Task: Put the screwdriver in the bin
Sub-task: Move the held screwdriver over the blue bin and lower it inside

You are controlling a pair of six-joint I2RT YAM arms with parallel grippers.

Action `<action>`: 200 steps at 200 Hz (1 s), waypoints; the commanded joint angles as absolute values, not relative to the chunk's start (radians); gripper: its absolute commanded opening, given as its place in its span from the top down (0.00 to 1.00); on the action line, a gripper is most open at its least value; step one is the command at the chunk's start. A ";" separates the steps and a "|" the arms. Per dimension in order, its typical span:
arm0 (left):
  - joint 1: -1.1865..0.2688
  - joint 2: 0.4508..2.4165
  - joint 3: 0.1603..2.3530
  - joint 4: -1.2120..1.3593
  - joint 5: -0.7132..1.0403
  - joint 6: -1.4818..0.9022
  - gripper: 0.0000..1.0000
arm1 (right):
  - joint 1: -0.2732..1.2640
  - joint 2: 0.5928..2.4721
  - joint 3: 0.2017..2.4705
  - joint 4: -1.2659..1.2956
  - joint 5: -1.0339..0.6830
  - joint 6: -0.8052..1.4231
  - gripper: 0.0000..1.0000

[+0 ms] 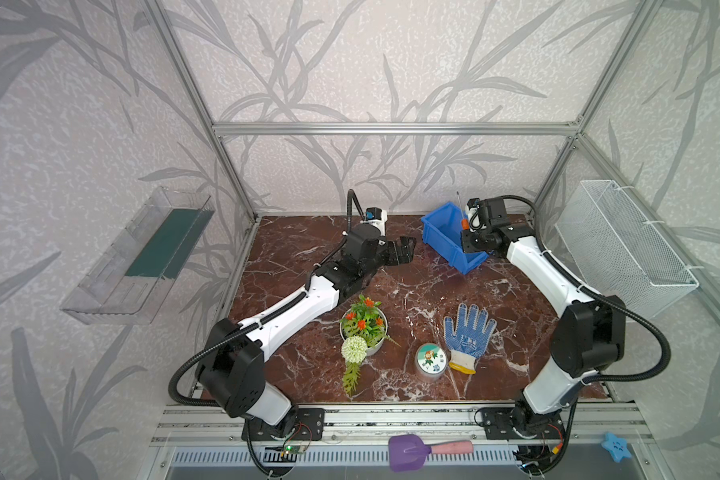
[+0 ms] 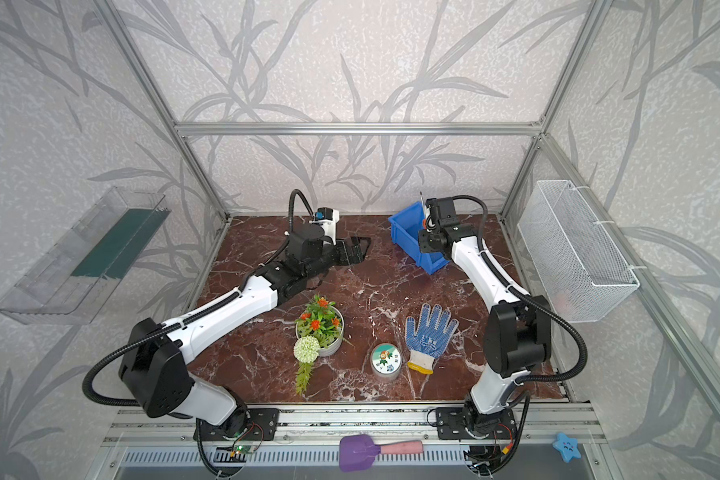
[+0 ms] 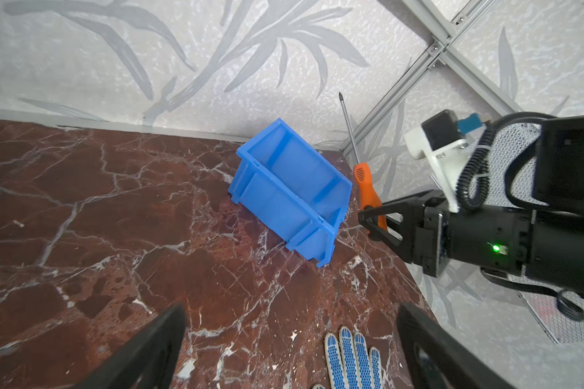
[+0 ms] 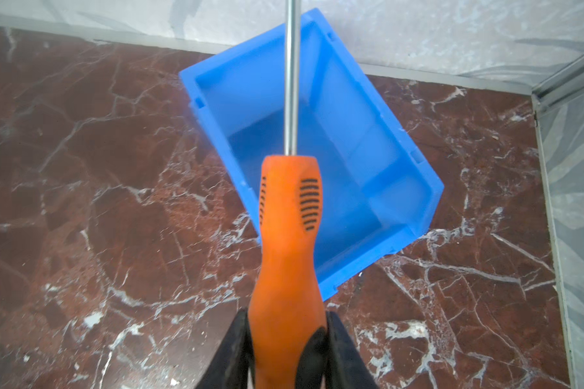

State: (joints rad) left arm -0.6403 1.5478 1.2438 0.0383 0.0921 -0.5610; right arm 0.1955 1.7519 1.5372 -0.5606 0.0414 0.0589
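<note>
**Cropped, covered, blurred**

In the right wrist view the screwdriver (image 4: 285, 235) runs off the frame at both ends, so its shaft tip and handle butt are unseen. The right gripper (image 4: 287, 323) shows only its finger ends pinching the handle. In both top views, at the table's (image 1: 391, 291) 1 o'clock, that gripper's wrist covers most of the handle and part of the bin's (image 1: 445, 249) right side. In the left wrist view the left gripper (image 3: 292, 320) is blurred and cropped, with only two fingers (image 3: 149, 350) showing. The glove (image 3: 351, 357) shows fingertips only. The tin's (image 1: 430, 359) label, at 6 o'clock, is too small to read.
</note>
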 commanded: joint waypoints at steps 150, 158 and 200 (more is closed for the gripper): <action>-0.652 1.625 1.342 -0.106 0.188 -0.570 0.01 | 0.195 2.098 1.769 -0.755 -0.048 0.050 0.90; -0.652 1.620 1.338 -0.108 0.186 -0.568 0.01 | 0.195 2.110 1.781 -0.764 -0.053 0.077 0.90; -0.652 1.602 1.323 -0.123 0.169 -0.551 0.01 | 0.188 2.151 1.821 -0.771 -0.067 0.207 0.88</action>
